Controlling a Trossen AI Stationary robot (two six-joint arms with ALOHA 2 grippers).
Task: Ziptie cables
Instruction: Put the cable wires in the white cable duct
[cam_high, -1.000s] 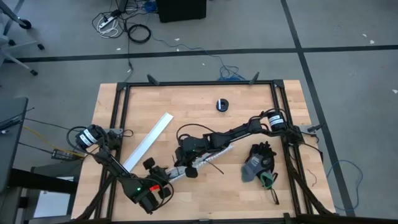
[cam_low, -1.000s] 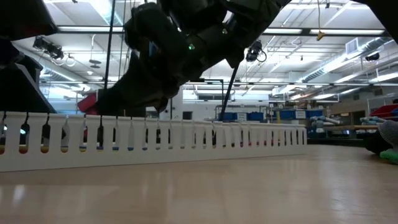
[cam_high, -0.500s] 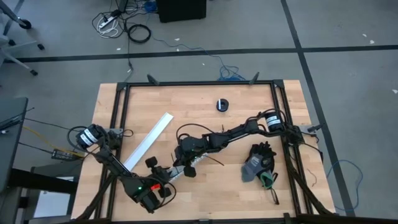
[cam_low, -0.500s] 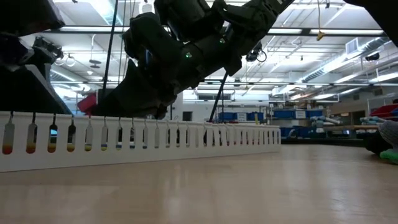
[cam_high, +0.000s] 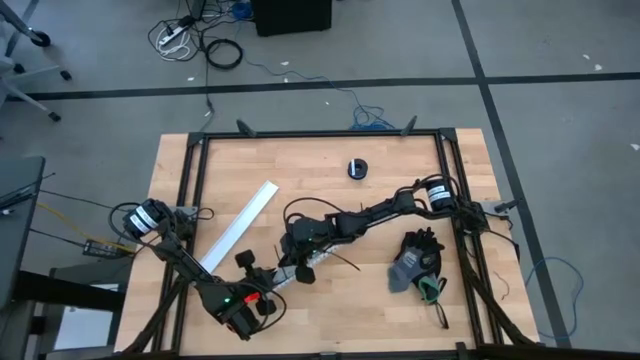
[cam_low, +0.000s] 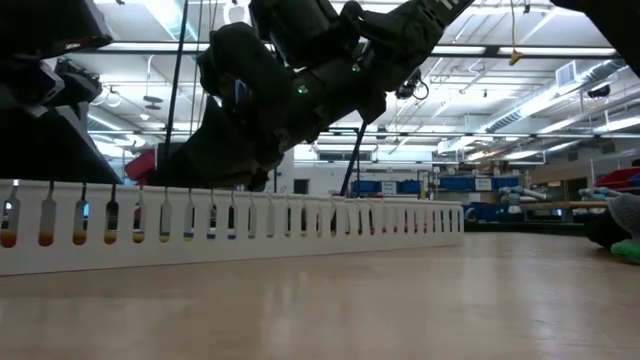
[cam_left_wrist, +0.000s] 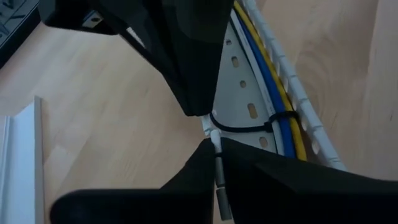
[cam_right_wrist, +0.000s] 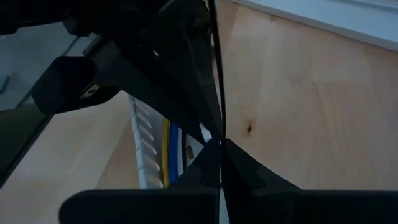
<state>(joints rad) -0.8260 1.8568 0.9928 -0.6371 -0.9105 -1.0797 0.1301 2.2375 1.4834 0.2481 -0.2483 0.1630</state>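
While both arms reach in over the wooden counter (cam_high: 400, 165), their tips meet near its front middle above a white slotted channel (cam_low: 300, 225). Seen from above, a second white channel piece (cam_high: 240, 225) lies diagonally just behind the left end effector (cam_high: 262, 281), on its outer side. A grey glove with a green tool (cam_high: 418, 265) rests well off to the outer side of the right end effector (cam_high: 300, 262), and a small black round object (cam_high: 358, 168) sits far beyond both, toward the counter's back edge.

The cables (cam_left_wrist: 273, 93), yellow, blue and white, run side by side inside the slotted channel, directly under and ahead of the left end effector's tips. A black ziptie (cam_left_wrist: 249, 126) is looped across them, and its end meets a thin pale strand at the left end effector, whose fingers (cam_left_wrist: 205, 158) are pressed together on that strand.

The right end effector's fingers (cam_right_wrist: 214, 158) are together, pinching a thin straight black ziptie tail (cam_right_wrist: 216, 74) that runs up from the pinch point. The cables show again just beside it in the channel.
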